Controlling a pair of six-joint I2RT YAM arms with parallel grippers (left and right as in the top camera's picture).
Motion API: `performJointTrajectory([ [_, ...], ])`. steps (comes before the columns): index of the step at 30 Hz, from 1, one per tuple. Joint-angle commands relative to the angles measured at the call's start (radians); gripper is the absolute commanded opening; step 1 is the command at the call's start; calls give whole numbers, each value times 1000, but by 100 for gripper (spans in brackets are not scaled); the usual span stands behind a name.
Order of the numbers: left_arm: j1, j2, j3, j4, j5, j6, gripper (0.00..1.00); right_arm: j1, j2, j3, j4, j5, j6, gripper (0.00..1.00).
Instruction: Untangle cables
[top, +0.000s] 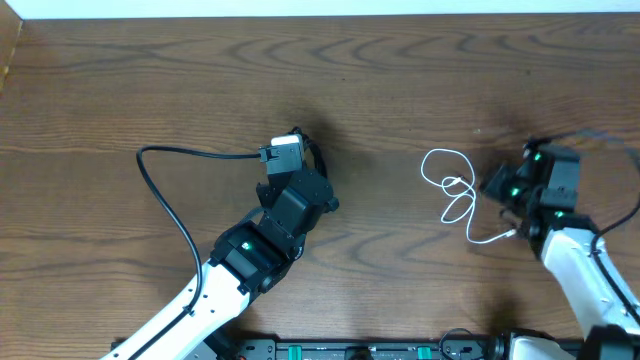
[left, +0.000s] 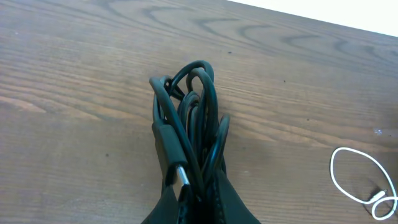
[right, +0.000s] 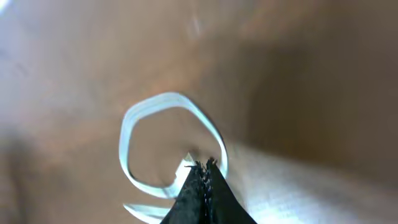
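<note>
The left claw (left: 189, 186) is clamped on one bundle of black cables (left: 193, 106) near the middle of the wooden table (left: 74, 74); its cords are too knotted to count. The right claw (right: 202, 168) is closed, its tips above the one white cable (right: 155, 102), looped at the right

Shows a thin white cord (top: 456, 184) lying in loose loops on the brown wood-grain table (top: 400, 80), just beside the black right gripper (top: 490, 187). Shows black cords (top: 297, 131) bunched at the black left gripper (top: 302, 147) mid-table, a thicker black wire (top: 200, 152) arcing left from its wrist.
</note>
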Motion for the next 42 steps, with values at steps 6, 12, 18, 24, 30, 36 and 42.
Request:
performJointTrajectory([
  [6,2,-8,15,2,-10,-13,8,22,-73,263,-299,-111,-73,31],
  [12,2,-8,15,2,-10,-13,8,165,-27,214,-476,-160,121,95],
  [18,2,-8,15,10,-10,-13,8,256,89,180,-455,84,424,99],
  [24,2,-8,15,10,-10,-13,8,295,224,180,-325,197,498,98],
  [30,2,-8,15,10,-10,-13,8,295,376,180,-180,314,533,78],
  [36,2,-8,15,10,-10,-13,8,283,351,195,3,337,306,1],
  [42,2,-8,15,10,-10,-13,8,206,142,285,8,710,42,1],
])
